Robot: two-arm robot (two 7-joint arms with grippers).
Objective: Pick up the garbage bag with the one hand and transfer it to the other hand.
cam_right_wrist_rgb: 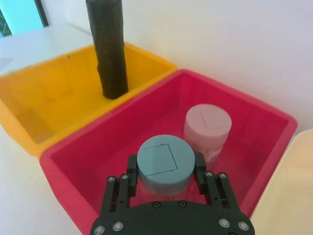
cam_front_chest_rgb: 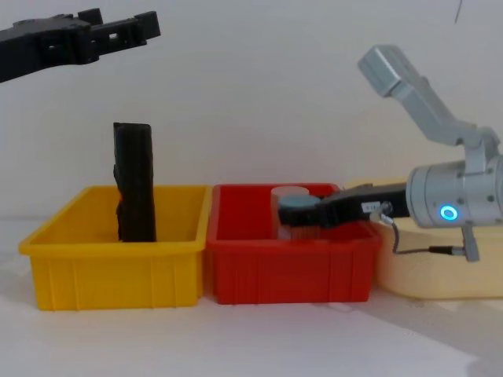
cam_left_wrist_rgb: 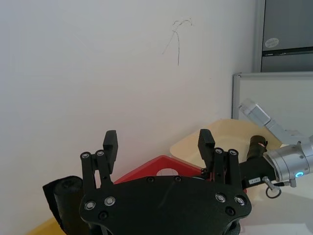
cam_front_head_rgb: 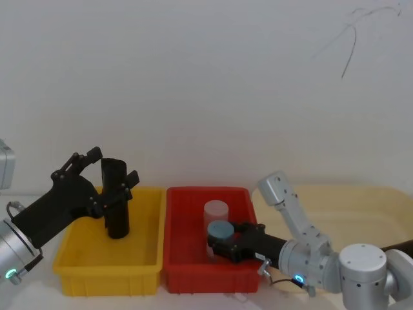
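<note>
Tall black glossy plastic roll [cam_front_chest_rgb: 134,182] stands upright in yellow plastic bin [cam_front_chest_rgb: 118,267]; left black finger gripper [cam_front_chest_rgb: 118,30] hangs above it, fingers spread, apparently clear of it; right black finger gripper [cam_right_wrist_rgb: 164,171] clamps blue-lidded clear jar [cam_right_wrist_rgb: 165,163] in red bin [cam_right_wrist_rgb: 254,147].

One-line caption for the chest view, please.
Left end effector open above the glossy black roll in the yellow bin.

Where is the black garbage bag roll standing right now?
The garbage bag stands upright in the yellow bin on the robot's left, beside the red bin; the chest view shows the open left tool above it.
</note>
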